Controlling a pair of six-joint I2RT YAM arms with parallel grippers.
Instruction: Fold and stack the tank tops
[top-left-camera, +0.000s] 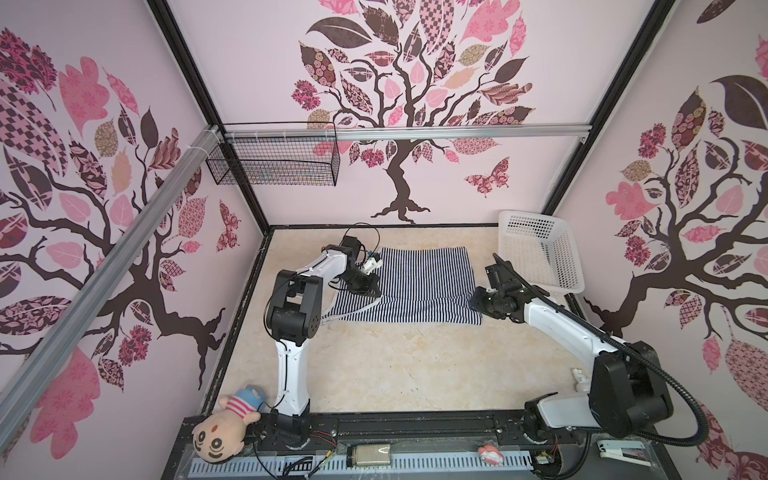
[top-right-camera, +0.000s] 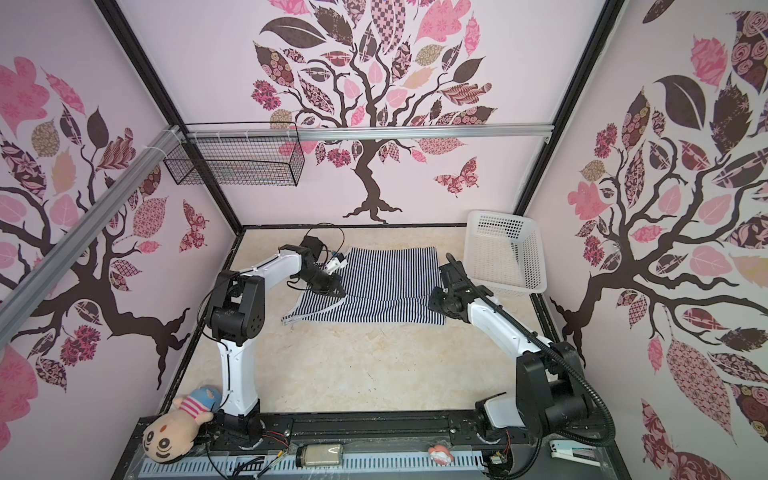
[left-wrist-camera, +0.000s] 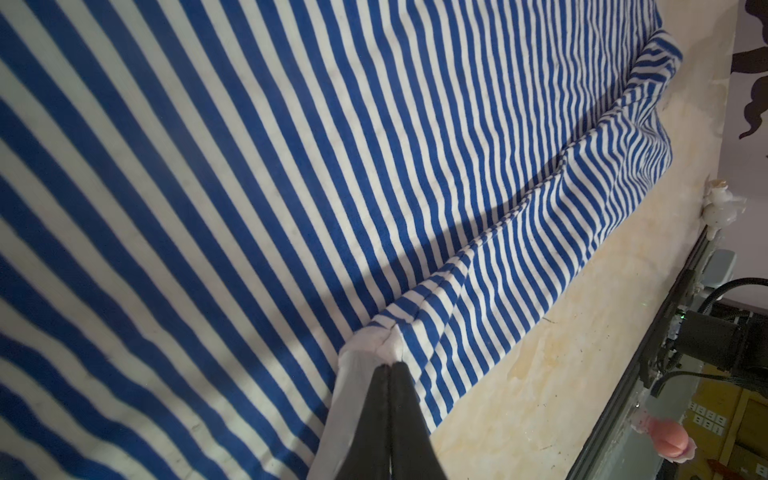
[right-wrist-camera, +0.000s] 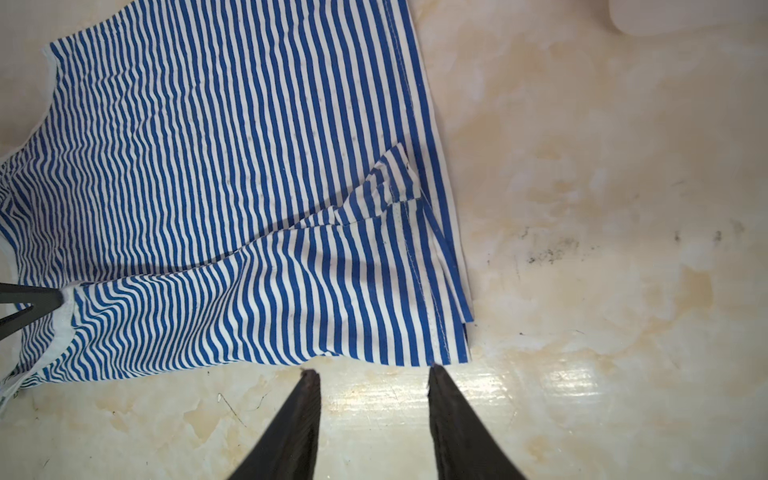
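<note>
A navy-and-white striped tank top (top-left-camera: 415, 286) (top-right-camera: 386, 286) lies spread on the table at the back middle, with a crease running across it from side to side. My left gripper (top-left-camera: 374, 293) (top-right-camera: 340, 292) is at its left side. In the left wrist view, the left gripper (left-wrist-camera: 390, 365) is shut on the white edging (left-wrist-camera: 365, 347), and the striped cloth (left-wrist-camera: 291, 166) bunches into a ridge at the pinch. My right gripper (top-left-camera: 473, 301) (top-right-camera: 432, 305) stands open at the top's right near corner. In the right wrist view, the right gripper (right-wrist-camera: 372, 370) holds nothing and its tips are just off the tank top's (right-wrist-camera: 249, 187) edge.
A white plastic basket (top-left-camera: 540, 253) stands tilted at the back right, close behind the right arm. A black wire basket (top-left-camera: 274, 160) hangs on the back wall. A plush doll (top-left-camera: 226, 424) lies at the front left by the left arm's base. The marbled table (top-left-camera: 395, 365) stretches in front.
</note>
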